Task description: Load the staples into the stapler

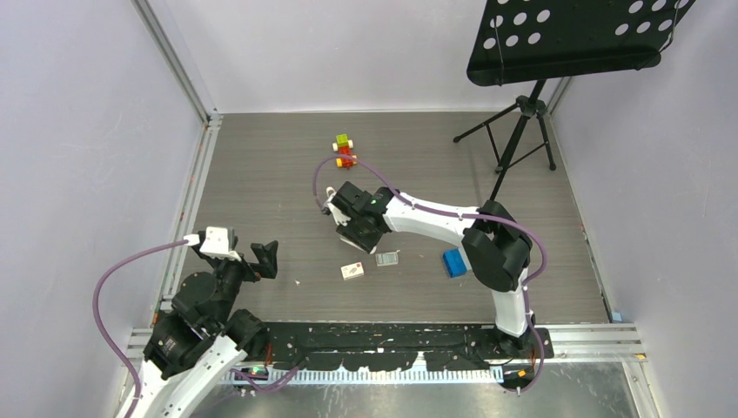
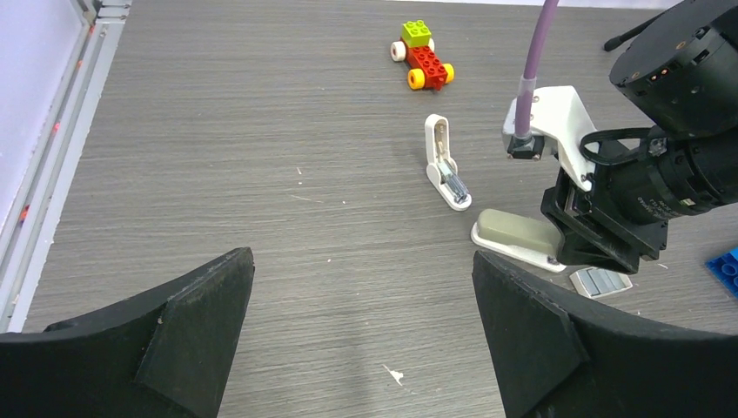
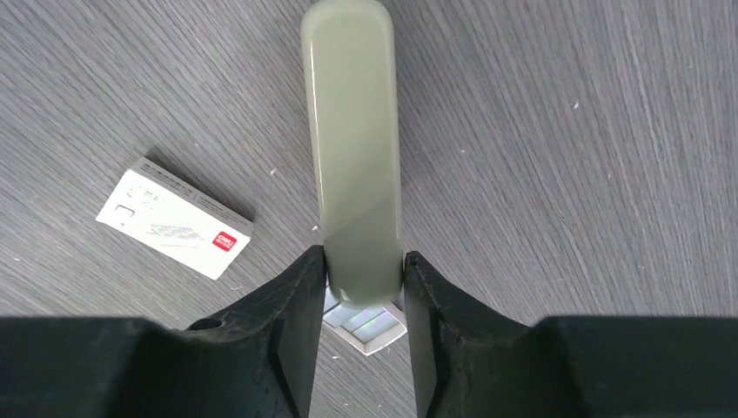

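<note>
The stapler (image 3: 352, 157) lies flat on the grey table, its grey-beige top facing up over a white base (image 2: 513, 248). My right gripper (image 3: 364, 261) is shut on its near end, one black finger pressed against each side. In the top view this gripper (image 1: 355, 228) covers most of the stapler. Just beside the held end lies the silvery block of staples (image 3: 370, 326) (image 2: 600, 280) (image 1: 386, 259), on the table. Their white carton (image 3: 174, 218) (image 1: 352, 271) with a red mark lies apart to the side. My left gripper (image 2: 363, 259) (image 1: 265, 257) hangs open and empty at the table's left.
A short white hinged piece (image 2: 446, 165) (image 1: 332, 193) lies just beyond the stapler. Farther back stands a toy brick car (image 2: 422, 57) (image 1: 345, 151). A blue brick (image 1: 453, 261) sits by the right arm. A music stand (image 1: 522, 131) occupies the back right, a metal rail (image 1: 196, 183) the left edge.
</note>
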You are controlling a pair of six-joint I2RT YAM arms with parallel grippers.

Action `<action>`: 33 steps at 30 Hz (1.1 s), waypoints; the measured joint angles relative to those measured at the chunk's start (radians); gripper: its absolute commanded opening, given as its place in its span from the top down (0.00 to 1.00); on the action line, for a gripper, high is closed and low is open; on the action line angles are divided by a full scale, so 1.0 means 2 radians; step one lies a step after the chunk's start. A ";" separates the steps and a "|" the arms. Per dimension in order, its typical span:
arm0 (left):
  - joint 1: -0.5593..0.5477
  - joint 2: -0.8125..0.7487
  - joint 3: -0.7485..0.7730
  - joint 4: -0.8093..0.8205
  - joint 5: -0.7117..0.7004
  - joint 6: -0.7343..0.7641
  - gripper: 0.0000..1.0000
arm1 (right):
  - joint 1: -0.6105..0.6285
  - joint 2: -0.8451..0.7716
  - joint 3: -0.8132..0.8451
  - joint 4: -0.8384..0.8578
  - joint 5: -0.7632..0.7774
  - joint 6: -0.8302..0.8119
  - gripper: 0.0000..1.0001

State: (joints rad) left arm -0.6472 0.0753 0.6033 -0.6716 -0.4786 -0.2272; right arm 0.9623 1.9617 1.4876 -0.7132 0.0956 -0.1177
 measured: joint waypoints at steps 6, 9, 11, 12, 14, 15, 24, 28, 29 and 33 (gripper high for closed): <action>0.001 0.000 0.000 0.000 0.000 0.000 0.00 | 0.000 0.001 0.012 0.000 -0.003 0.012 0.48; 0.002 0.000 0.000 0.000 0.000 0.000 0.00 | 0.000 0.003 0.023 -0.001 -0.002 0.016 0.47; 0.003 0.000 0.000 0.000 0.000 0.000 0.00 | 0.000 0.007 0.031 0.000 -0.001 0.019 0.47; 0.003 0.000 0.000 0.000 0.000 0.000 0.00 | 0.000 0.010 0.035 0.000 -0.001 0.019 0.47; 0.003 0.000 0.000 0.000 0.000 0.000 0.00 | 0.001 0.019 0.041 0.001 0.000 0.020 0.47; 0.003 0.000 0.000 0.000 0.000 0.000 0.00 | 0.001 0.024 0.043 0.001 0.001 0.021 0.47; 0.003 0.000 0.000 0.000 0.000 0.000 0.00 | 0.000 0.047 0.044 0.000 0.008 0.025 0.70; 0.003 0.000 0.000 0.000 0.000 0.000 0.00 | -0.005 0.042 0.036 0.002 0.017 0.028 0.76; 0.003 0.000 0.000 0.000 0.000 0.000 0.00 | -0.009 0.037 0.031 0.001 0.019 0.030 0.76; 0.003 0.000 -0.001 0.000 0.000 0.000 0.00 | -0.041 0.014 0.004 -0.003 0.031 0.035 0.82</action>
State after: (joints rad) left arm -0.6411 0.0753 0.6006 -0.6716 -0.4786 -0.2272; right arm 0.8810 1.9900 1.4963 -0.7189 0.1570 -0.0486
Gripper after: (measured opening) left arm 0.994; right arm 0.400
